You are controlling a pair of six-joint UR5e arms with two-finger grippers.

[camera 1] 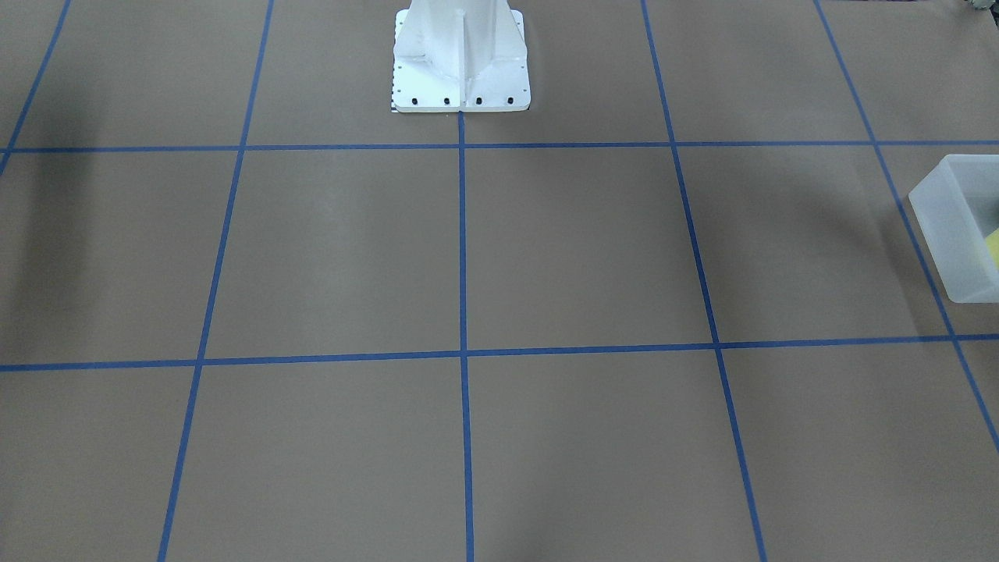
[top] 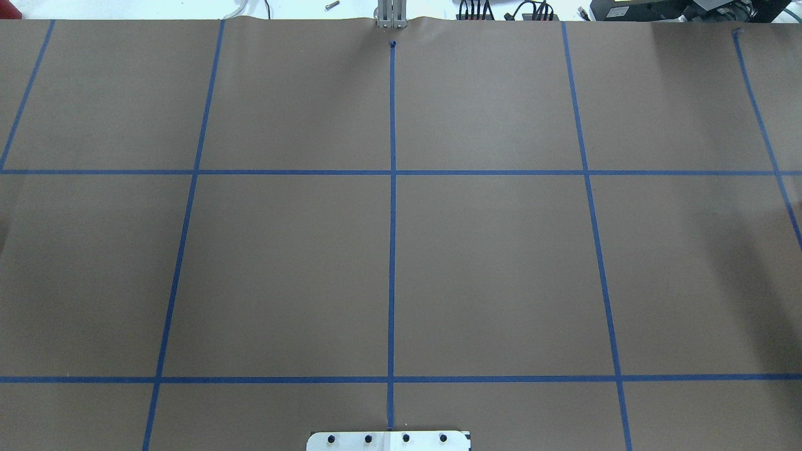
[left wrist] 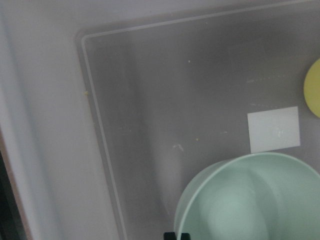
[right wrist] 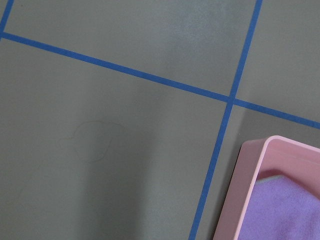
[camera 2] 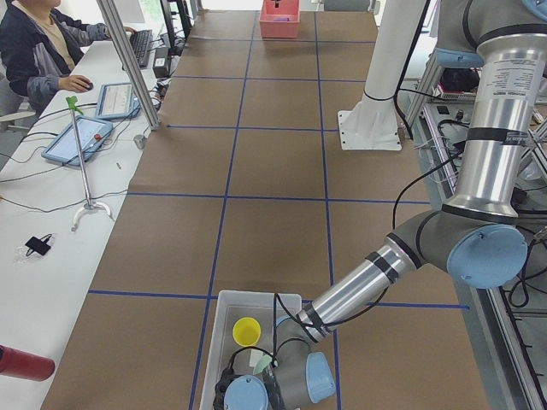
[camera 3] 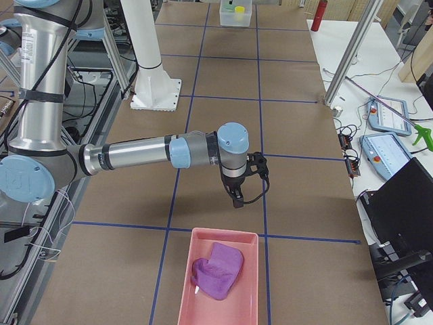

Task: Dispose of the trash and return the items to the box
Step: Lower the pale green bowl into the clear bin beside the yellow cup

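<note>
The box (camera 2: 224, 318) is a frosted-white bin at the table's end on my left side; it also shows in the front view (camera 1: 956, 234) and far off in the right side view (camera 3: 237, 15). The yellow cup (camera 2: 247, 330) stands inside it, seen at the frame edge in the left wrist view (left wrist: 314, 92). The mint-green bowl (left wrist: 250, 200) is inside the box, upright. My left gripper (left wrist: 176, 236) is down in the box with its tips close together at the bowl's rim. My right gripper (camera 3: 237, 198) hangs above bare table; I cannot tell its state.
A pink tray (camera 3: 223, 271) holding a crumpled purple item (camera 3: 218, 269) lies just beyond the right gripper, also in the right wrist view (right wrist: 245, 195). The white robot base (camera 1: 460, 62) stands mid-table. A person sits at a side desk (camera 2: 51, 43).
</note>
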